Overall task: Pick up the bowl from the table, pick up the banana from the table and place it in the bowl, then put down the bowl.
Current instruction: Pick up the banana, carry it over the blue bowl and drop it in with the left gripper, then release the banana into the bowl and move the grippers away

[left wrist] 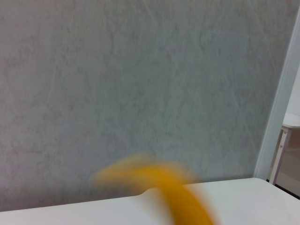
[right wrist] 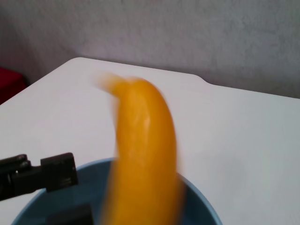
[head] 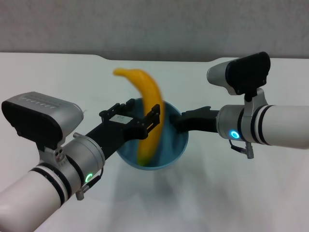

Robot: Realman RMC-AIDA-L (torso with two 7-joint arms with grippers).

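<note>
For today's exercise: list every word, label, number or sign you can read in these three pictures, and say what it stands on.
No readable text in any view.
The banana, the bowl and the table are plain and unmarked.
The left gripper and the right gripper carry no legible lettering; the arms show only green and blue ring lights, not signs.

Bananas: one, a yellow-orange banana (head: pixel 147 118) standing nearly upright at the centre, its lower end inside the bowl.
Bowls: one, a light-blue bowl (head: pixel 171 152) at the centre of the scene.
Tables: one, a white table (head: pixel 217 193) with a notch in its far edge.
Grippers: two, the left gripper (head: pixel 140 117) on the left and the right gripper (head: pixel 179 122) on the right.
Wrist cameras: two, one on each arm.
</note>
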